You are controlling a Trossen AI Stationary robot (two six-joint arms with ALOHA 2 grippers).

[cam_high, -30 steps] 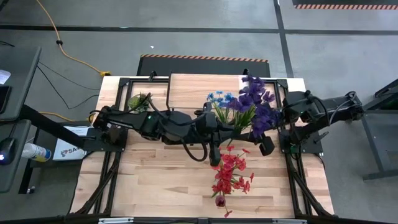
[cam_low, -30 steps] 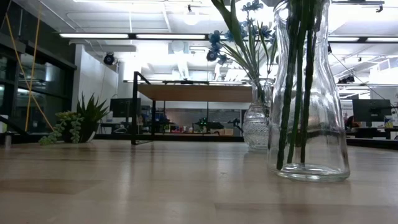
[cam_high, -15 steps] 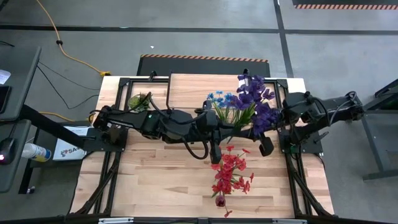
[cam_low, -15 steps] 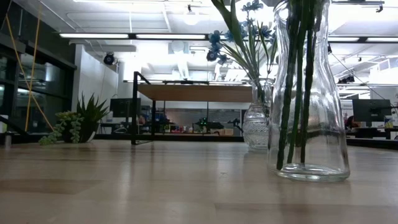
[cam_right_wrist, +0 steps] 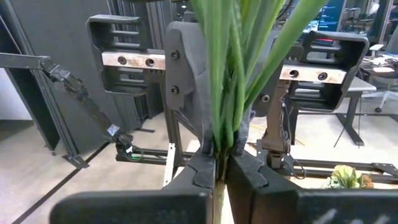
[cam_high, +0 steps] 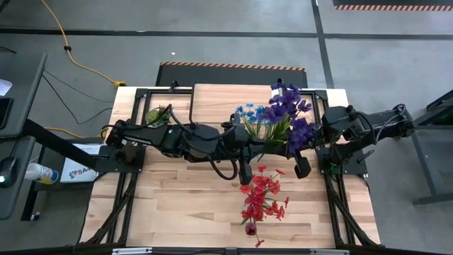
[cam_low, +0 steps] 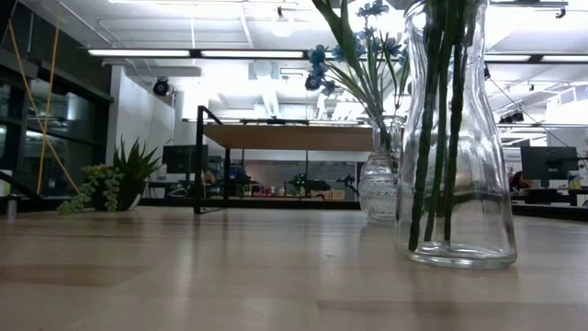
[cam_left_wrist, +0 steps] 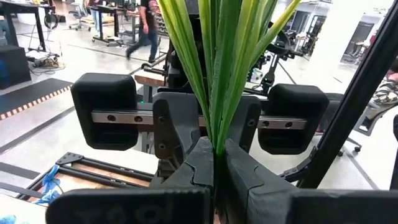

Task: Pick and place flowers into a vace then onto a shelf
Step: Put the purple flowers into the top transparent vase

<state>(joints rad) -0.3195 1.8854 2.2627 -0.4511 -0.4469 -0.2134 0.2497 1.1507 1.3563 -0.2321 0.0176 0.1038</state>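
Note:
Both grippers hold a bunch of purple flowers (cam_high: 289,117) with long green stems in the air over the middle of the table. My left gripper (cam_left_wrist: 219,162) comes from the table's left and my right gripper (cam_right_wrist: 222,165) from its right, and both are shut on the stems, facing each other. A tall clear vase (cam_low: 455,138) stands on its base near the table's front and holds the red flowers (cam_high: 262,198). Farther back, a smaller glass vase (cam_low: 378,184) holds blue flowers (cam_high: 251,113). The shelf (cam_high: 226,99) stands at the far edge. My left gripper pinches the bundle of green stems (cam_left_wrist: 217,140) between its two fingers, level from the table's left. The stems and leaves rise upright out of the fingers, lifted clear of the table. My right gripper pinches the same green stems (cam_right_wrist: 222,137) between its two fingers, level from the table's right, opposite my left gripper. The leaves fan upward above the fingers, and the bunch hangs clear of the table.
A small green spiky plant (cam_high: 157,115) sits at the far left by the shelf's leg (cam_low: 197,161). Bare wooden tabletop (cam_high: 177,205) lies to the near left of the red flowers' vase.
The purple blooms have drawn a little closer together and shifted slightly toward the table's far edge. Both arms have kept their places.

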